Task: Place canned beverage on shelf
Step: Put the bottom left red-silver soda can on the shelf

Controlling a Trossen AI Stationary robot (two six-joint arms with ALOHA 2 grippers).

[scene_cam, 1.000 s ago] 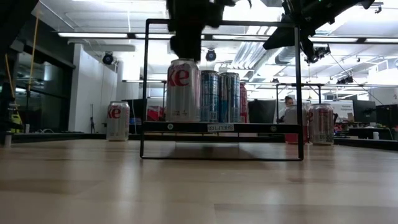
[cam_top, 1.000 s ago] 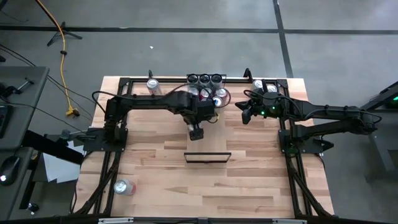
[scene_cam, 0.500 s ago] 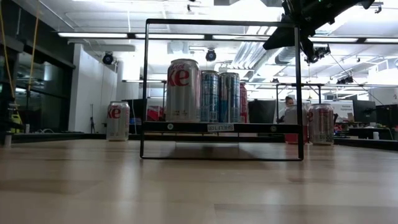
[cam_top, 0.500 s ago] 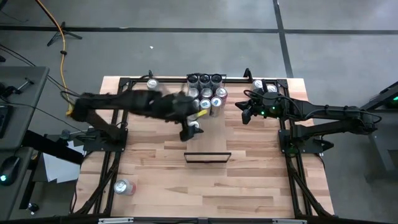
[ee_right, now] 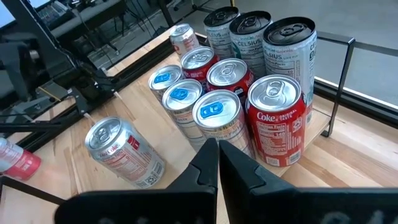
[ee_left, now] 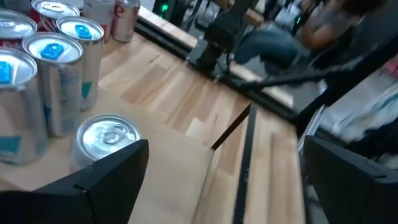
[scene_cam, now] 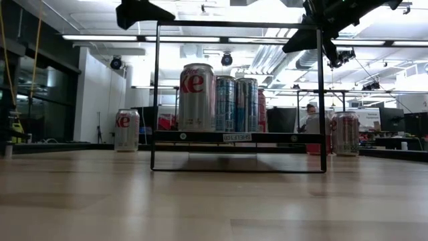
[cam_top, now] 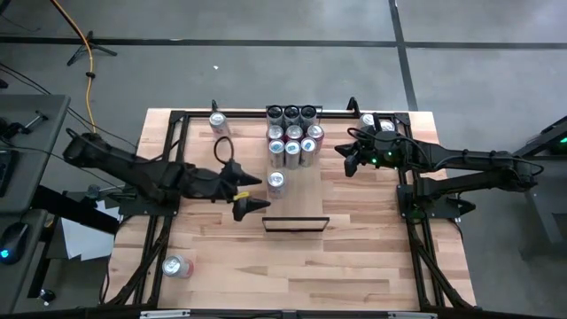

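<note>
The released left claw (cam_top: 249, 197) hangs empty just beside the upright silver Coke can (cam_top: 276, 181), which stands on the shelf (cam_top: 296, 199) at its two o'clock, nearer it than the clenched right claw (cam_top: 349, 159).

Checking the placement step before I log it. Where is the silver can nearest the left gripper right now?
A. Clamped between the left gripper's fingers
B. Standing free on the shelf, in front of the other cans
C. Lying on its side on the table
B: the silver can stands upright on the shelf, apart from the open left gripper.
</note>
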